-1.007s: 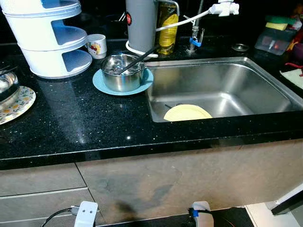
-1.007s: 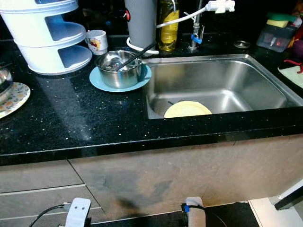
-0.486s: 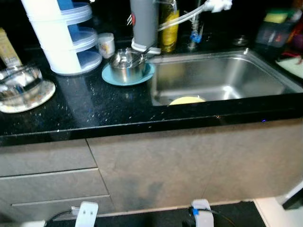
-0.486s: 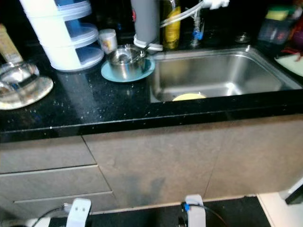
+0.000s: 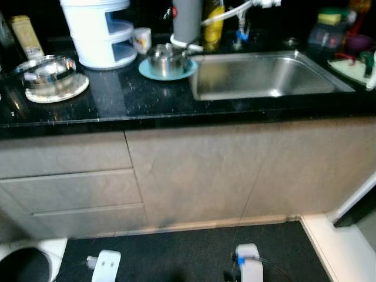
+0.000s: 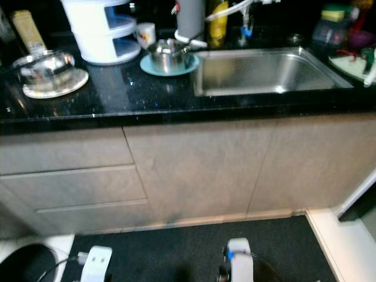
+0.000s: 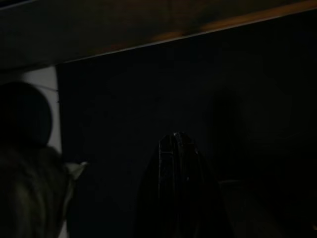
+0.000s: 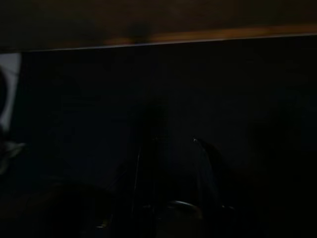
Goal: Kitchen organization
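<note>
Both arms are moving in shade, the left gripper (image 7: 176, 163) with fingers pressed together and the right gripper (image 8: 173, 148) with fingers parted, while a shiny steel pot (image 5: 167, 59) sits upright on a teal plate (image 5: 151, 70) on the black counter (image 5: 147, 97), just beside the sink (image 5: 264, 73), its dark utensil slanting toward the sink.

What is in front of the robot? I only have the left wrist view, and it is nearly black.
Observer: A black counter with a steel sink set into it, above grey cabinet doors.
Operator: Is anything standing on the counter?
Observer: A steel pot sits on a blue plate, just left of the sink.
Operator: And further left?
Observer: A steel bowl rests on a patterned plate.
</note>
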Available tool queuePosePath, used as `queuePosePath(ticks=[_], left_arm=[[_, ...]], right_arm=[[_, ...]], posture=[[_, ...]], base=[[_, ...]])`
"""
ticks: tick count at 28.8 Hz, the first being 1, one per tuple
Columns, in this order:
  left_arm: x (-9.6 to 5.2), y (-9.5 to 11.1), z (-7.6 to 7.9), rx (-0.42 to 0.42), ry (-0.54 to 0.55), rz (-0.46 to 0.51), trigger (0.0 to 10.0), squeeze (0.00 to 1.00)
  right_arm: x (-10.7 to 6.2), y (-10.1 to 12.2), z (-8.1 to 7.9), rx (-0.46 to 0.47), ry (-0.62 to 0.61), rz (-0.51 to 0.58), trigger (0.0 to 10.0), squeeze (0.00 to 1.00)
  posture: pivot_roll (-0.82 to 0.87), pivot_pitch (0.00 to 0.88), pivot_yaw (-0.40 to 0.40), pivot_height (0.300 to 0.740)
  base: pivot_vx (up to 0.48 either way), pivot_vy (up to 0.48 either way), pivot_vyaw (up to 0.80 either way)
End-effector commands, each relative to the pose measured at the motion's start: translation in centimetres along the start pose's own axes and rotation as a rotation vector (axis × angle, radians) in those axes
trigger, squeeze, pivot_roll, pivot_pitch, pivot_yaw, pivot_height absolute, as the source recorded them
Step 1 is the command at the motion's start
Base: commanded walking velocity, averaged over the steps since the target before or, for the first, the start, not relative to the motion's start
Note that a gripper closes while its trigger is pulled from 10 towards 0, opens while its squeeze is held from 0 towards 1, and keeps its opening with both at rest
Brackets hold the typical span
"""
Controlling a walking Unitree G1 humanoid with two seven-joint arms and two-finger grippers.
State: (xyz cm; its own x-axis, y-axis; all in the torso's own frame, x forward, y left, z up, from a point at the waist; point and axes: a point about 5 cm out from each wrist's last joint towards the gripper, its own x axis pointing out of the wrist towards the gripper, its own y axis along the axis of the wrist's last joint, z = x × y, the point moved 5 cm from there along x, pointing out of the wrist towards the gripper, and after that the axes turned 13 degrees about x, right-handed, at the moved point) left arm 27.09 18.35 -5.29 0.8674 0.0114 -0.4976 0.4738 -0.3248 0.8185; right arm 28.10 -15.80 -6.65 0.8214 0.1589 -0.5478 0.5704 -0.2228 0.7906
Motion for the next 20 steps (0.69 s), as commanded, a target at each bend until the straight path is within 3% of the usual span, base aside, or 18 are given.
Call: queuePosePath(ticks=[1, 14, 17, 19, 20], left_arm=[[-0.30, -1.02, 0.02, 0.001, -0.001, -0.034, 10.0, 0.00], [-0.33, -1.23, 0.08, 0.021, -0.003, -0.046, 10.0, 0.00], [-0.29, -1.20, 0.31, 0.066, -0.016, -0.049, 10.0, 0.00], [-0.30, -1.24, 0.31, 0.052, -0.012, -0.052, 10.0, 0.00], [-0.34, -1.10, 0.07, 0.001, 0.012, -0.041, 10.0, 0.00]], right_arm=[[-0.15, -0.86, 0.01, -0.001, 0.000, -0.030, 10.0, 0.00], [-0.12, -0.66, 0.10, -0.007, 0.005, -0.031, 10.0, 0.00], [-0.13, -0.70, 0.08, -0.006, 0.006, -0.032, 10.0, 0.00], [-0.13, -0.71, 0.09, -0.006, 0.006, -0.032, 10.0, 0.00], [-0.13, -0.71, 0.10, -0.005, 0.005, -0.032, 10.0, 0.00]], posture=[[0.00, 0.239, -0.015, 0.740], [0.00, 0.244, -0.019, 0.740], [0.00, 0.247, -0.019, 0.740], [0.00, 0.247, -0.019, 0.740], [0.00, 0.247, -0.019, 0.740]], base=[[0.000, 0.000, 0.00], [0.000, 0.000, 0.00], [0.000, -0.480, 0.00], [0.000, -0.480, 0.00], [0.000, 0.000, 0.00]])
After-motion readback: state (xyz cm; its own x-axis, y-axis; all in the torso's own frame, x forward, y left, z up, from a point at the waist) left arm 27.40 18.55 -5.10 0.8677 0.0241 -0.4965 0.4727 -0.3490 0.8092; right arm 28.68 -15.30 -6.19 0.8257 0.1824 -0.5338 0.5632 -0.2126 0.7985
